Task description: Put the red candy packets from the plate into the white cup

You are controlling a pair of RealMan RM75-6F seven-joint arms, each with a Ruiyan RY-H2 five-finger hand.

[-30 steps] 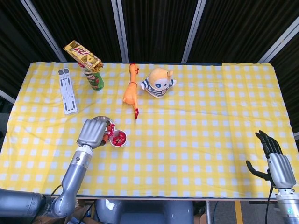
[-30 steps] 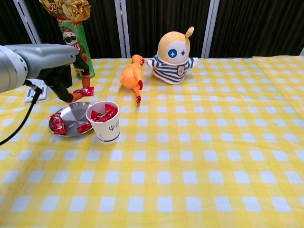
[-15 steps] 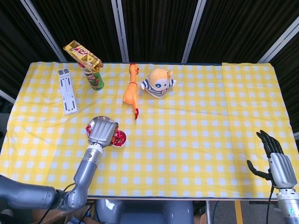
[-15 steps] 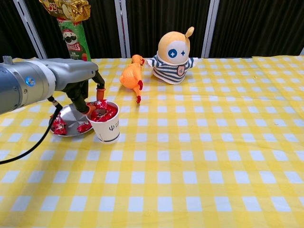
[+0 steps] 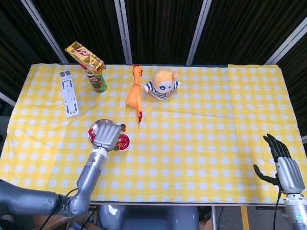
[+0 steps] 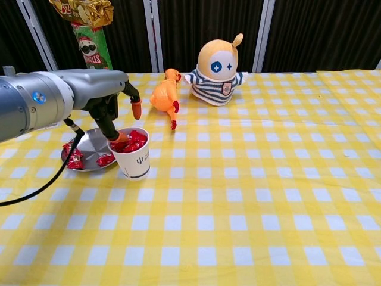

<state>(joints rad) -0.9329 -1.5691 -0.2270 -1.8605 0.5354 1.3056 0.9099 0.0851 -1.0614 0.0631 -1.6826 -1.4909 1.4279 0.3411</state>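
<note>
Red candy packets (image 6: 131, 139) are heaped to the white cup (image 6: 134, 156) rim, left of the table's middle. A few remain on the plate (image 6: 89, 150). Your left hand (image 6: 110, 107) hovers over the cup, fingers apart, apparently holding nothing. Overfilling or bumping the rim could spill packets. Right hand (image 5: 283, 165) idles, fingers spread, empty.

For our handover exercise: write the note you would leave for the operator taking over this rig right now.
Left hand: over the white cup, fingers apart, nothing visibly held.
Right hand: idle at the table's near right edge, open, empty.
Done: the cup is heaped with red candy packets.
Left: a few red packets remain on the metal plate, just left of the cup and close beside it. Move those over too; the cup looks nearly full, so place them carefully.
</note>
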